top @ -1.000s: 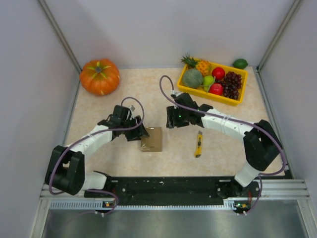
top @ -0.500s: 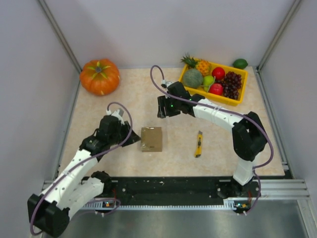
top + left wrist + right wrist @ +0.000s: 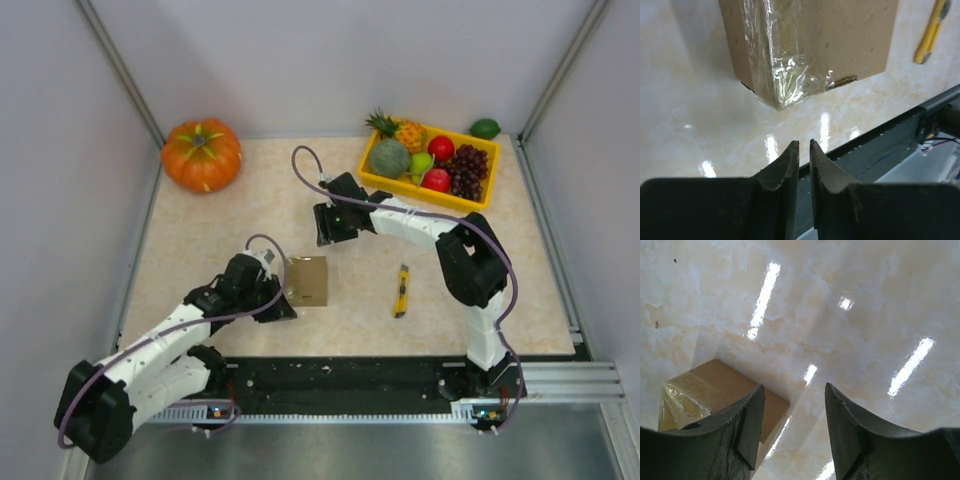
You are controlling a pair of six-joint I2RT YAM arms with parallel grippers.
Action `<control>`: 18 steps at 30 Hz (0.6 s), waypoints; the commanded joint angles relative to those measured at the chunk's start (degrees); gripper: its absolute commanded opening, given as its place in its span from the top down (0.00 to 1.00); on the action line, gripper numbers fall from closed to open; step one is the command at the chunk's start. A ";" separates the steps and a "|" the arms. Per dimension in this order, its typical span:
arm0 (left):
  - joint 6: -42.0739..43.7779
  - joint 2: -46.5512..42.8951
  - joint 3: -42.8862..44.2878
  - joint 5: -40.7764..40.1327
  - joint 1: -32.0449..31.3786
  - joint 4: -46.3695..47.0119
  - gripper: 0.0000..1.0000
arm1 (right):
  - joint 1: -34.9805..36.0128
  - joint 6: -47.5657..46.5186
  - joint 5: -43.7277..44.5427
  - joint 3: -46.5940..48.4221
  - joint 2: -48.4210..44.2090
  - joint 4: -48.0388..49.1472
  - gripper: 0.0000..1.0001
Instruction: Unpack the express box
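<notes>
— Where is the box (image 3: 307, 281)?

— On the surface (image 3: 220, 230), about midway across and toward the near side. It is closed, with clear tape shining down one edge. A knife (image 3: 401, 290) lies well apart to its right.

— And the left jaws?

— The left arm (image 3: 170, 335) brings them low, just beside the box's near left corner. In the wrist view they are not touching it. Only a thin slit shows between them, and they pinch nothing.

— The right jaws?

— The right arm (image 3: 420, 225) holds them beyond the box's far side, near it but apart. They are spread, with bare surface and part of the box showing between them. A corner of the box shows at the lower left of that wrist view.

— Anything else?

— A pumpkin (image 3: 201, 154) sits at the far left.
</notes>
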 commanded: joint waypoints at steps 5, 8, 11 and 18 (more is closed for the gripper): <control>-4.00 13.21 1.48 -7.95 -5.86 11.56 0.88 | -0.43 -0.35 -3.78 1.79 1.80 -1.81 0.49; -4.52 14.97 2.19 -8.74 -5.95 13.14 0.88 | -0.43 -0.62 -4.48 0.73 1.37 -2.86 0.50; -4.96 15.24 2.54 -10.06 -5.86 14.02 0.86 | -0.34 -0.88 -4.83 -2.07 -0.38 -3.04 0.50; -6.37 17.17 4.47 -12.96 -5.86 14.38 0.86 | -0.43 -0.97 -5.97 -9.72 -5.57 -3.13 0.51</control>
